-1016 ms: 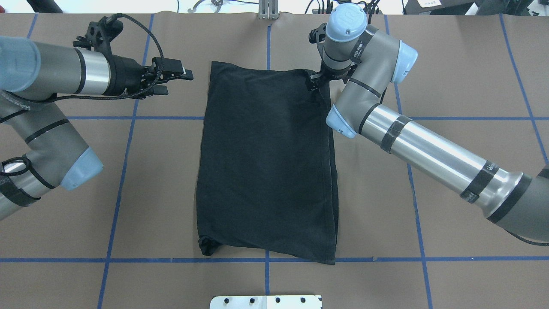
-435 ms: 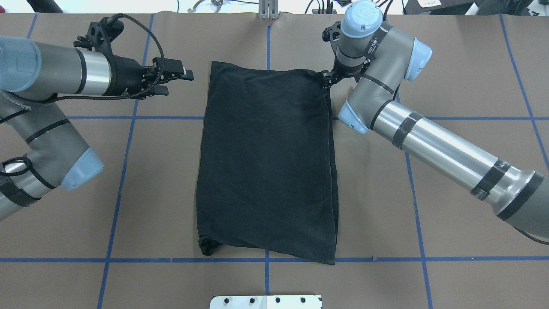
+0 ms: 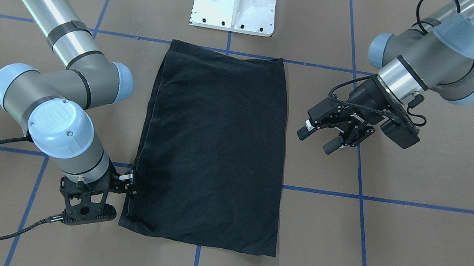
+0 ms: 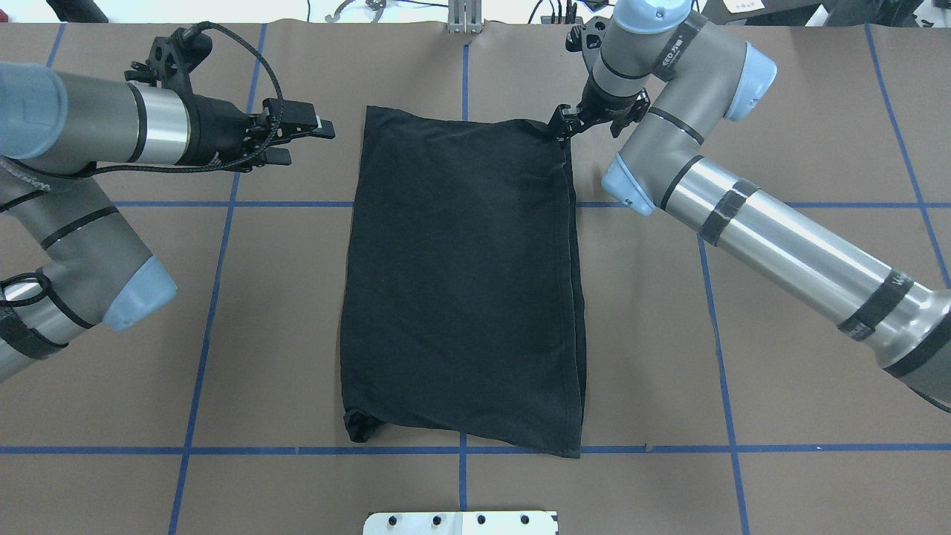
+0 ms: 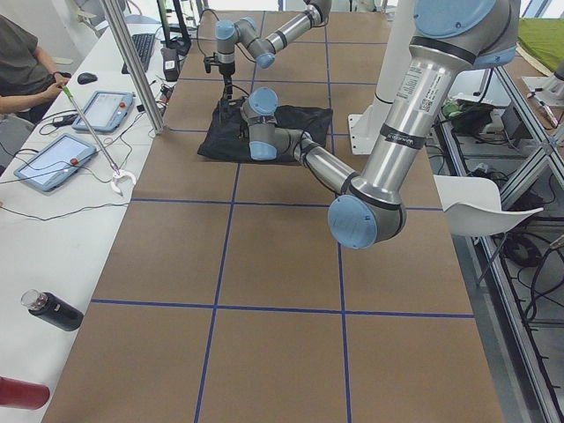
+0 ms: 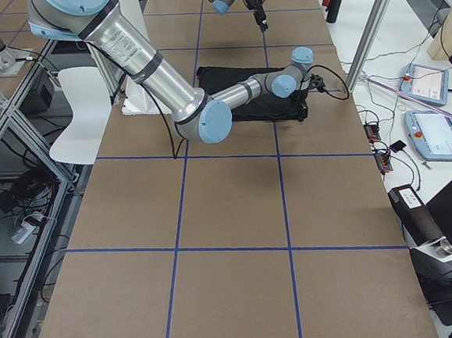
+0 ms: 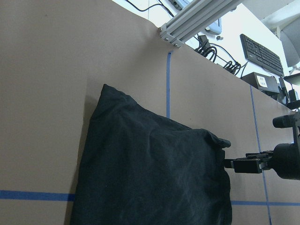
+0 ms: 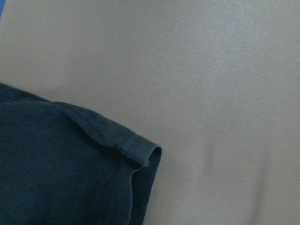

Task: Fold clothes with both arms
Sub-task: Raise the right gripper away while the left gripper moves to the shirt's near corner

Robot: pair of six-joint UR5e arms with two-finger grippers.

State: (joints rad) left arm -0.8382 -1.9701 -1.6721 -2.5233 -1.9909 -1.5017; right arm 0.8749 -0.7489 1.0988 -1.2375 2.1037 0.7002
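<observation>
The black T-shirt [image 4: 461, 282] lay flat in the middle of the brown desk [image 4: 817, 111], folded into a long rectangle that ran from near to far, plain side up. Its near left corner was bunched into a small lump, and its right edge showed stacked layers.

The right fingers [image 7: 244, 165] sat low at the shirt's far right corner, their tips just beside the hem or touching it. They were spread apart. In the right wrist view, the hemmed corner rested on the desk with nothing pinching it.

The left fingers [image 4: 323, 131] were spread apart and held nothing. They hung to the left of the shirt's far left corner, pointing toward it and clearly apart from the cloth.
</observation>
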